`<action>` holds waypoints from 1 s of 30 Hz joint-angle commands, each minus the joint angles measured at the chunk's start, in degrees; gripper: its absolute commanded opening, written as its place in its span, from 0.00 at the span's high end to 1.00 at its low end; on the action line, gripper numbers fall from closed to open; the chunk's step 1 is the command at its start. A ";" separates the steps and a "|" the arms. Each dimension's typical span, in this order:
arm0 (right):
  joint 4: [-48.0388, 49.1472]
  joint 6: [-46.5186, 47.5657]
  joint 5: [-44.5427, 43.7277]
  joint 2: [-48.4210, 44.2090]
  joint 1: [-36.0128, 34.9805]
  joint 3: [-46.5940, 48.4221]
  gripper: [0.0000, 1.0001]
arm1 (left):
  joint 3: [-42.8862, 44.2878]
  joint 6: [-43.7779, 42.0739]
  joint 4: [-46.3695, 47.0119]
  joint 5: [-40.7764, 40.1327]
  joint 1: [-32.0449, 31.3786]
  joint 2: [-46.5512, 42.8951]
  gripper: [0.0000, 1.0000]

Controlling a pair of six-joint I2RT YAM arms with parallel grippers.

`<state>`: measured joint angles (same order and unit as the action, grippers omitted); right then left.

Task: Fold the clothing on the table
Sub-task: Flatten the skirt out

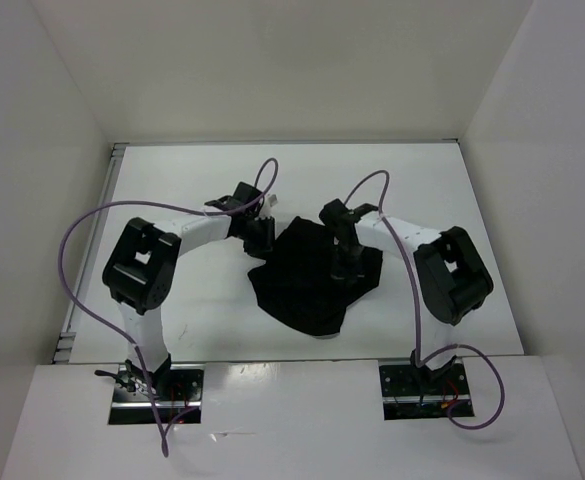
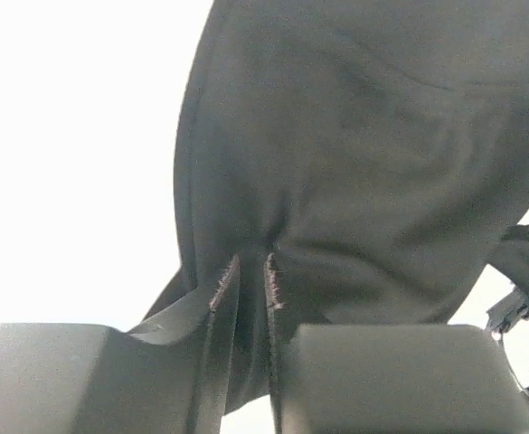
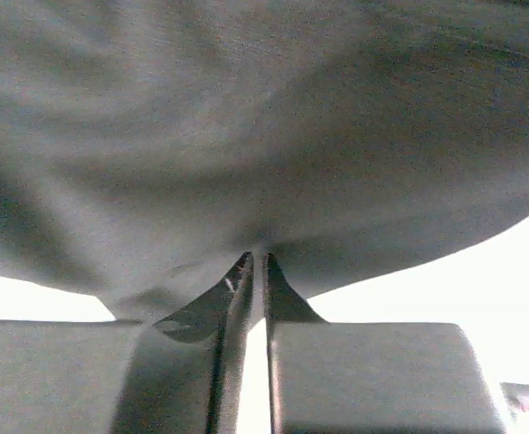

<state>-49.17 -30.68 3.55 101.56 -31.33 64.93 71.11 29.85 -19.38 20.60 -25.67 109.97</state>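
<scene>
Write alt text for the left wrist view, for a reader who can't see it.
The left pincer pinches a puckered fold of the black clothing, its jaws almost together. The fabric spreads away from the tips over the bright white table.

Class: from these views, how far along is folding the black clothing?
Done: no neat fold yet; the clothing lies rumpled on the table. In hand: left gripper and right gripper each pinch its fabric, fingers nearly together. Left: likely the whole fold, carrying it over and flattening.
</scene>
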 commanded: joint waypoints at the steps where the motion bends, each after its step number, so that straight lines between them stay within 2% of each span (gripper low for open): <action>1: -6.55 -0.35 -6.61 -6.37 0.48 11.67 0.83 | 3.23 -1.81 -4.35 -3.55 0.53 -7.66 0.71; 2: -6.56 0.26 -8.63 -6.37 1.27 13.98 0.78 | 6.81 -2.50 -4.88 -3.55 1.14 -9.06 0.59; 3: -6.56 0.27 -9.61 -6.37 1.80 17.48 0.68 | 8.67 -3.38 -4.88 -3.55 1.15 -9.07 0.57; 5: -5.86 1.67 -11.45 -6.37 3.11 19.88 0.65 | 11.32 -4.70 -3.84 -3.02 2.72 -9.60 0.49; 6: -5.33 1.67 -11.46 -5.76 4.60 21.63 0.61 | 12.98 -5.49 -2.96 -3.54 2.73 -9.60 0.39; 9: -4.72 1.67 -12.08 -4.71 7.15 22.96 0.60 | 15.45 -10.66 1.08 -3.03 3.26 -7.50 0.29; 14: -4.71 1.06 -12.08 -4.61 7.95 22.96 0.59 | 23.36 -20.16 0.39 0.49 3.79 2.60 0.28; 18: -4.71 0.53 -12.60 -7.24 8.48 21.04 0.59 | 24.16 -27.46 2.67 4.18 5.10 6.29 0.32; 30: -6.99 -1.05 -13.13 -11.38 12.43 16.72 0.59 | 23.99 -26.42 7.68 19.38 8.53 14.65 0.36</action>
<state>-54.96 -30.63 -8.25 92.95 -19.90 82.39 94.30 4.67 -15.81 33.10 -16.93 122.93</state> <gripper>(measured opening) 0.413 0.644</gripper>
